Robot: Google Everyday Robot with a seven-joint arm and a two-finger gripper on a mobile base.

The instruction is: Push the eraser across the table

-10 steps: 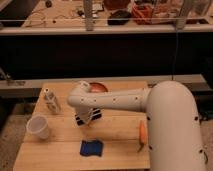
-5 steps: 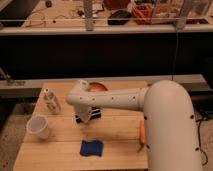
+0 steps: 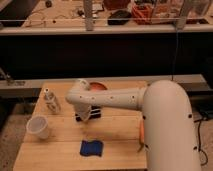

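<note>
Arm [image 3: 117, 99]: a thick white arm is seen reaching from the right foreground leftward over the desk, bent downward at its far end.
Hand [image 3: 85, 116]: it is held low over the middle of the desk [image 3: 60, 150], just in front of the orange bowl; whether it is spread or pressed together cannot be told.
Eraser [image 3: 92, 115]: a small dark block is made out at the hand's tip, near the desk's centre, partly covered by the hand; contact between the two cannot be confirmed.
Orange bowl [image 3: 97, 86]: placed at the far side of the desk, largely hidden behind the arm.
Blue pad [image 3: 92, 147]: laid flat on the near part of the desk, in front of the hand and apart from it.
White cup [image 3: 39, 127]: stood upright near the left edge.
Small bottle [image 3: 51, 101]: stood upright at the left, behind the cup.
Orange object [image 3: 142, 134]: seen at the right edge of the desk, beside the arm's bulk.
</note>
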